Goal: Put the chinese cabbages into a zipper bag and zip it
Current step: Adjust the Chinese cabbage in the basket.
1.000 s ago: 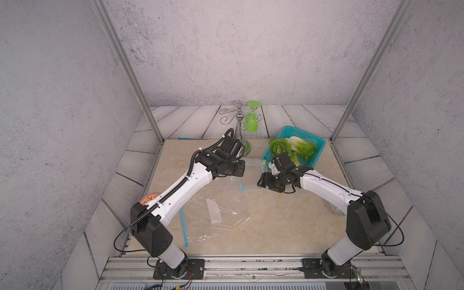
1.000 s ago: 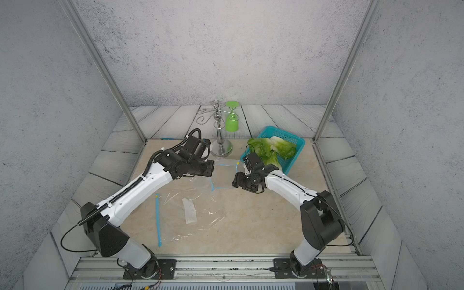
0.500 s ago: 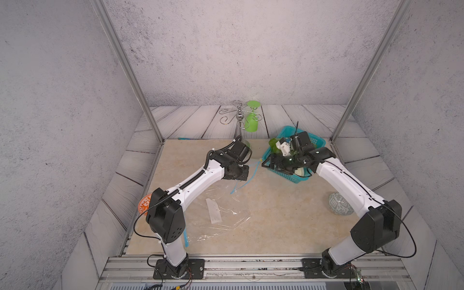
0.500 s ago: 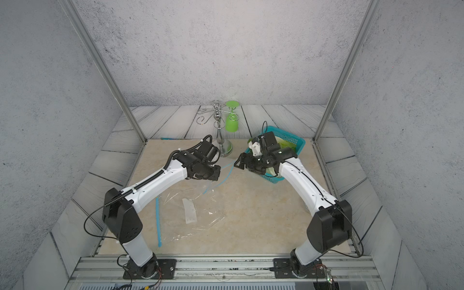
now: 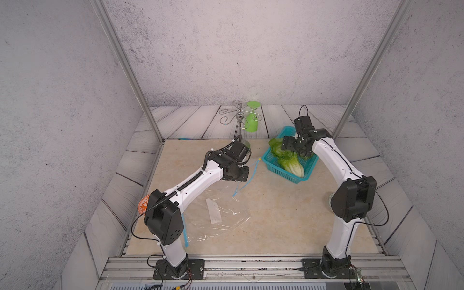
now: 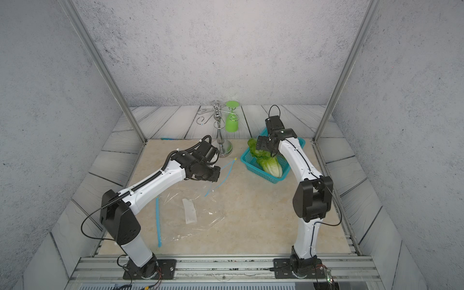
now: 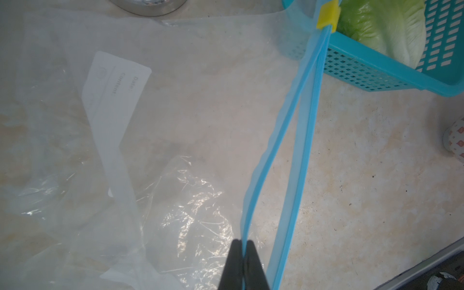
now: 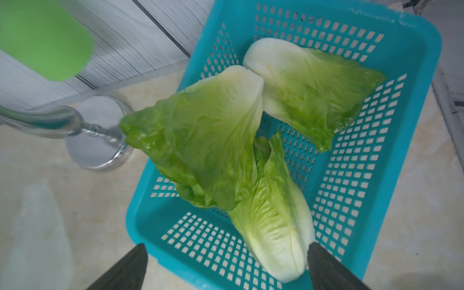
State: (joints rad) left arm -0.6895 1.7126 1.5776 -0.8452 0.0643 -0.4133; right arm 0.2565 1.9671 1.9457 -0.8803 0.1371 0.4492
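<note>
Swung from mid-table, the right fingers (image 8: 125,268) now hang spread wide over the basket (image 8: 424,40) holding all three cabbages (image 8: 213,140). Left fingers (image 7: 233,266) pinch the zipper bag (image 7: 150,188) rim, lifting its mouth. Picking comes next: descend and close on one stem.

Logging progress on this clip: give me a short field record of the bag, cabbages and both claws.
left claw: shut on zipper bag blue strip, lifted
right claw: open above teal basket, holding nothing
chinese cabbages: three, all in teal basket
zipper bag: empty, strips parted, yellow slider at one end
</note>
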